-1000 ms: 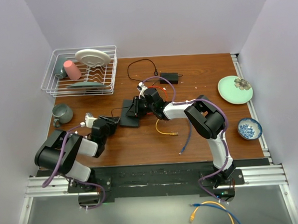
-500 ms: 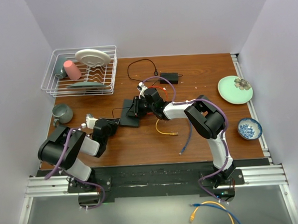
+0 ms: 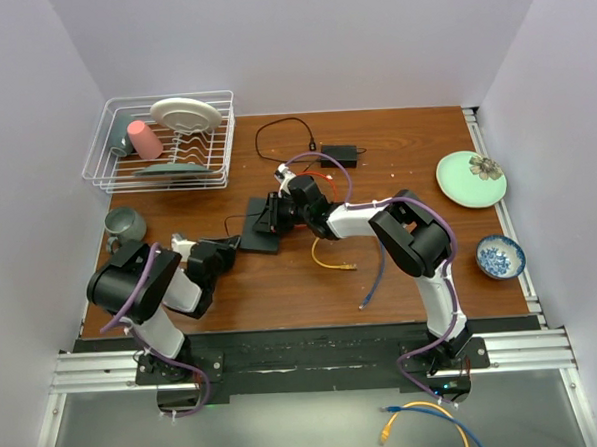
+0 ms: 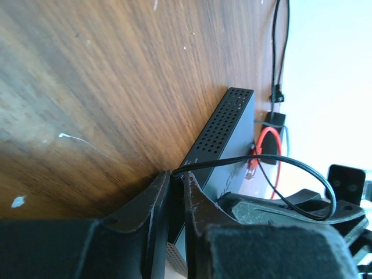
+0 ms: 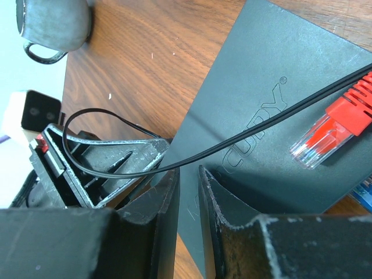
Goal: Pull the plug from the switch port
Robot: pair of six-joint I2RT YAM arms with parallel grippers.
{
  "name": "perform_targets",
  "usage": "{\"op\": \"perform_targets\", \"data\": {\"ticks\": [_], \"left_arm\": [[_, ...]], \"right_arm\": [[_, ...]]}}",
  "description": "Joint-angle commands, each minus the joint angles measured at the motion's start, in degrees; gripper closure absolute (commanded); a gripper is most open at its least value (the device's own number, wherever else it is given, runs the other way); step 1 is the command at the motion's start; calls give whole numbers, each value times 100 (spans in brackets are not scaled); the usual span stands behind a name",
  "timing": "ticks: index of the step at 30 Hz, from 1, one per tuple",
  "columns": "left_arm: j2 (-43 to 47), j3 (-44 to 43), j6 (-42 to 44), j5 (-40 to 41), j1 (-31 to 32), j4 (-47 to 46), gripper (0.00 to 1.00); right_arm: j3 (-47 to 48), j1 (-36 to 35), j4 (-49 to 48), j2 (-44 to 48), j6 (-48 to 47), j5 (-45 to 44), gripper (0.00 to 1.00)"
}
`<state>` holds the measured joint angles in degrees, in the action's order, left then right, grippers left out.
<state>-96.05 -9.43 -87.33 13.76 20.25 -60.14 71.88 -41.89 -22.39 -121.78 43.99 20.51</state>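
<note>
The flat black switch (image 3: 260,229) lies mid-table; its perforated side shows in the left wrist view (image 4: 224,131) and its top in the right wrist view (image 5: 261,110). My left gripper (image 3: 228,247) (image 4: 176,174) is shut on a black plug (image 4: 175,181) at the switch's near-left corner. A thin black cord (image 4: 279,163) leaves the fingertips. The socket row is hidden behind my fingers. My right gripper (image 3: 269,217) (image 5: 189,168) is shut, its tips resting on the switch's top by that corner. A loose red plug (image 5: 331,125) lies on the switch.
A wire dish rack (image 3: 159,141) stands back left, with a grey mug (image 3: 125,226) in front of it. A small black adapter (image 3: 339,154) with cord lies behind the switch. A yellow cable (image 3: 333,262), a blue cable (image 3: 374,280), a green plate (image 3: 470,178) and a blue bowl (image 3: 501,257) lie to the right.
The left arm's rear links have swung right and up toward the table. Its gripper stays at the switch's corner. The right arm and the switch have not moved.
</note>
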Motion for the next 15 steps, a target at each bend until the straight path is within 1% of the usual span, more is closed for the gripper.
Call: {"op": "perform_targets", "data": {"ticks": [1, 4, 6, 7, 8, 12, 13, 15], "left_arm": [[-343, 231, -293, -110, 49, -428, 100], [-344, 336, -364, -58, 49, -604, 100], [-274, 328, -311, -75, 49, -508, 100], [-204, 310, -250, -101, 49, -429, 100], [-169, 284, -215, -128, 49, -246, 100], [-37, 310, -171, -102, 49, -95, 100], [7, 319, -179, -93, 49, -68, 100], [42, 328, -153, -110, 58, 2, 100]], "right_arm": [[212, -38, 16, -118, 75, 111, 75], [441, -74, 243, -215, -38, 137, 75], [695, -83, 532, -250, -214, 68, 74], [774, -83, 882, -241, -407, -98, 74], [906, -83, 1025, -241, -504, -204, 73], [1196, -126, 1754, -110, -1005, -802, 68], [1284, -153, 2078, -92, -1224, -1099, 66], [1513, -223, 2378, -75, -1418, -1408, 62]]}}
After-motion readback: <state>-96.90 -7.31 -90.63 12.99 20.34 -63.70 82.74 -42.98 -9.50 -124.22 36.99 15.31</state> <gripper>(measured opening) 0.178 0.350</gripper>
